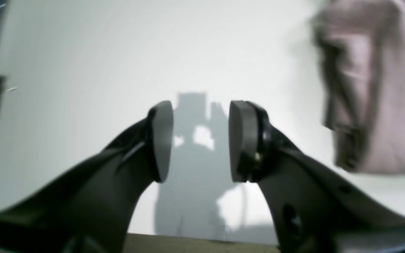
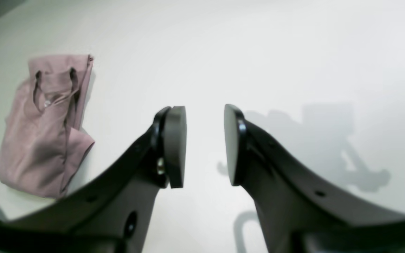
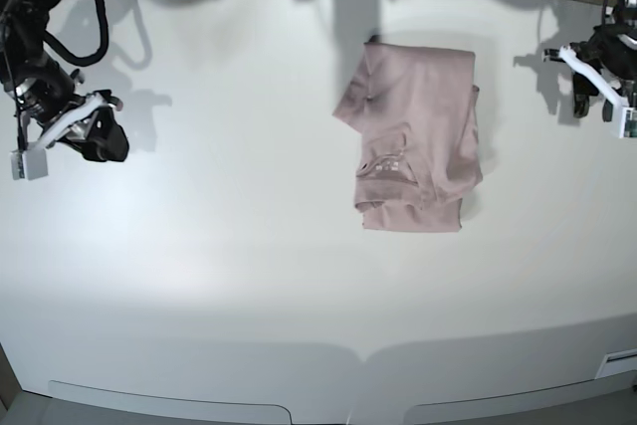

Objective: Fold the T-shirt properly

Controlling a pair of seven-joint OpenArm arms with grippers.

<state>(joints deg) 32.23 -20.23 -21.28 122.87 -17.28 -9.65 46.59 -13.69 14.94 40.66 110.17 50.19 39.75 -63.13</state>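
I see the T-shirt (image 3: pixel 418 136) folded into a compact stack (neck label side up) on the white table (image 3: pixel 249 246), right of centre toward the far edge. Left gripper (image 1: pixel 200 140) and right gripper (image 2: pixel 204 144) both have pads spread, pinching nothing, well apart from the cloth.

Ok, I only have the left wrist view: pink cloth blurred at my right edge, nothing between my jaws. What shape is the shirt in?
Observer: The T-shirt lies folded into a compact upright rectangle on the table, collar side facing up.
Operator: Is the other arm on it?
Observer: No. The right gripper is open and empty, well off to the side of the cloth.
Operator: And where does my arm sit overall?
Observer: The left gripper hangs at the table's far side edge, apart from the shirt, jaws open.
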